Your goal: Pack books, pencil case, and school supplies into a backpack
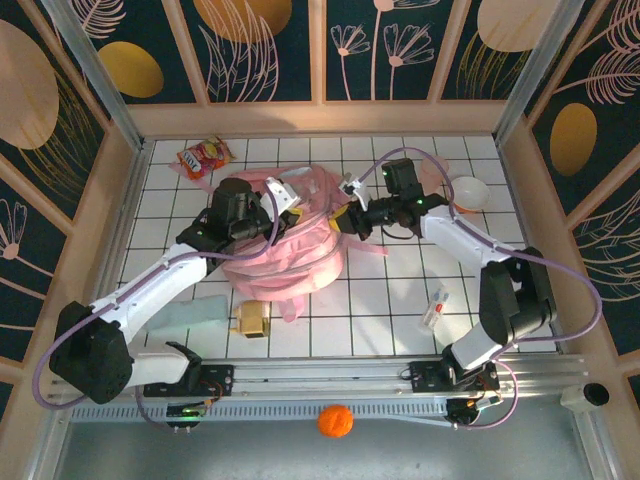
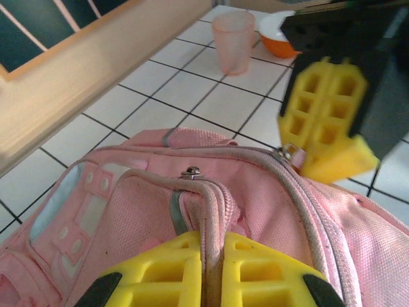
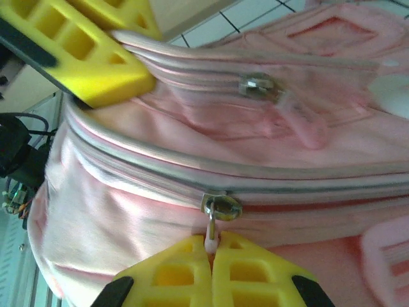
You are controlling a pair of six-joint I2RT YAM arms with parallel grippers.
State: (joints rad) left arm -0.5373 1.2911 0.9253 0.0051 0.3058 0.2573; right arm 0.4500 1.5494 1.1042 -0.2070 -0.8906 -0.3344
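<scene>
At the bottom of the top view an orange ball [image 1: 336,421] sits by the near rail, off the tiled table [image 1: 400,290]. Just above it, lower left of centre, the mint pencil case [image 1: 195,312] lies flat on the tiles. The tan-yellow box [image 1: 250,318] is just beside it to the right, and the white oblong item [image 1: 435,308] with red marks lies well apart at lower right. All three are outside the bag, so the packing proper looks hardly begun. What the bag may already hold cannot be told.

In the middle of the frame the pink backpack [image 1: 285,250] lies slumped, and both arms meet over its top. The left gripper [image 1: 290,198] is pinched tight on the piped zip edge of the bag's front pocket, at the bottom of the left wrist view. The right gripper [image 1: 342,220] is closed on the small zip pull [image 3: 209,242] hanging from a metal slider [image 3: 221,206], bottom centre of the right wrist view. The zip line runs on to both sides of that slider and looks partly open on the right. The step in hand therefore seems to be opening a compartment, one arm holding the bag and the other set to draw the slider.

Farther off, a bowl [image 1: 468,192] sits at the upper right with a pink cup [image 2: 233,41] near it, and a snack bag [image 1: 205,157] lies at the upper left.
</scene>
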